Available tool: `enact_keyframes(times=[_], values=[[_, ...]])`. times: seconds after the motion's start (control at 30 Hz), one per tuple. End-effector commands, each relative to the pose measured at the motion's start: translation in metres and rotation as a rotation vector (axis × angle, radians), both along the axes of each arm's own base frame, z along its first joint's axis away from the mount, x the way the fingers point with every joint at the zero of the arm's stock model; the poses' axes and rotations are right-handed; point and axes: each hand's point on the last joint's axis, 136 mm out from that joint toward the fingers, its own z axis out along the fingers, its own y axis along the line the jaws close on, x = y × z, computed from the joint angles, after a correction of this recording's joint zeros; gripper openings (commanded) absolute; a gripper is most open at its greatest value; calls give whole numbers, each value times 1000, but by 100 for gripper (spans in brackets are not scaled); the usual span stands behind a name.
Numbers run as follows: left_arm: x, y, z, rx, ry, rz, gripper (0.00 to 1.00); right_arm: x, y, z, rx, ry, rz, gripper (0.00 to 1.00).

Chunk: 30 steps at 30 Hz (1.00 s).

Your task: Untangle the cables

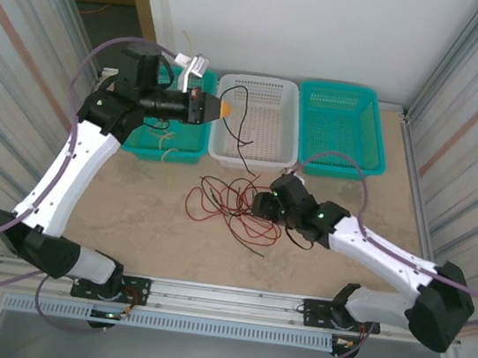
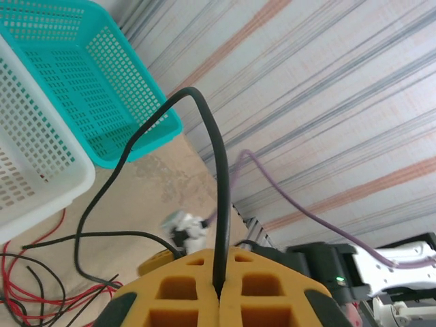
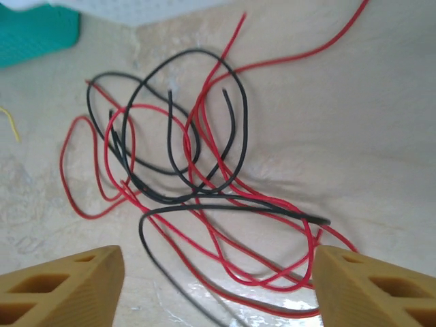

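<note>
Cable tangle [image 1: 231, 205], red + black, lies mid-worktop, just on the near side of white basket [image 1: 225, 154] at the far edge. R pincer [image 3: 216, 262] is spread wide and hovers directly over the tangle, loops running all ways, no clear long axis; R arm is nearer. L pincer [image 2: 219, 289] is pinched on one black cable [image 2: 221, 204], held up by the basket, strand drooping toward the heap. Can't tell if it's free yet.
</note>
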Motion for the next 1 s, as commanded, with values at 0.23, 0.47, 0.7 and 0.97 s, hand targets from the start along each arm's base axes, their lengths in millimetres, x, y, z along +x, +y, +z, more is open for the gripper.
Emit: enact_keyframes(times=[0.23,0.47,0.7,0.97], values=[[101,-13,-26,91,-64,142,0,51,-112,82,-69,-47,-290,56],[159,-17,-89,218,18,222,0,132,-140,91,-46,26,-306,41],[184,-22,-138,279,63,242,57,168,-117,71,14,63,-211,40],[145,-31,-122,375,-45,206,99,108,-75,46,-148,55,-87,66]])
